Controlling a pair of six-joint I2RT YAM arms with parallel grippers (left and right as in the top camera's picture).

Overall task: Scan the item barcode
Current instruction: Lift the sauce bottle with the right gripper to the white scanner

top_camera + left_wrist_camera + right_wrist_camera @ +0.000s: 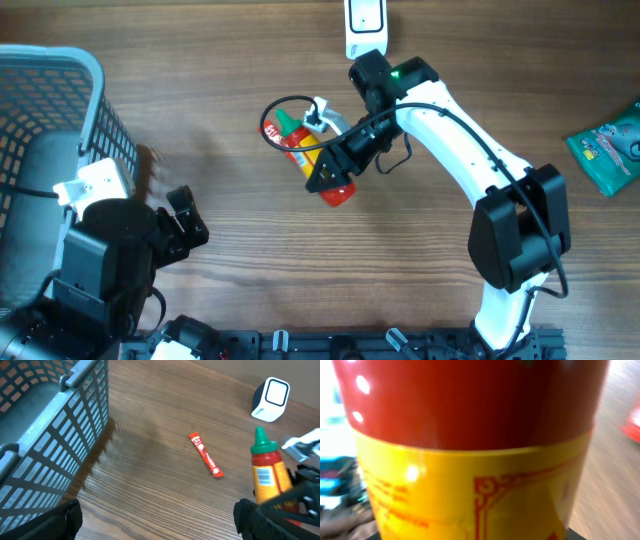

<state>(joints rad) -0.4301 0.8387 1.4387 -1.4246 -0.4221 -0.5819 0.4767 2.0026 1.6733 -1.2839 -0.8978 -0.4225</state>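
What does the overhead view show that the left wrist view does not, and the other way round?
Only overhead: a green packet at the far right, and the whole right arm. Only left wrist: the whole red packet. Both: the sauce bottle, the scanner and the basket.

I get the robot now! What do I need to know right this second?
Left end effector: open, empty, beside the basket.
Right end effector: shut on the bottle.
Scanner: at the table's far edge, apart from the bottle.
Done: bottle grasped.
Left: bring its barcode in front of the scanner and scan it.
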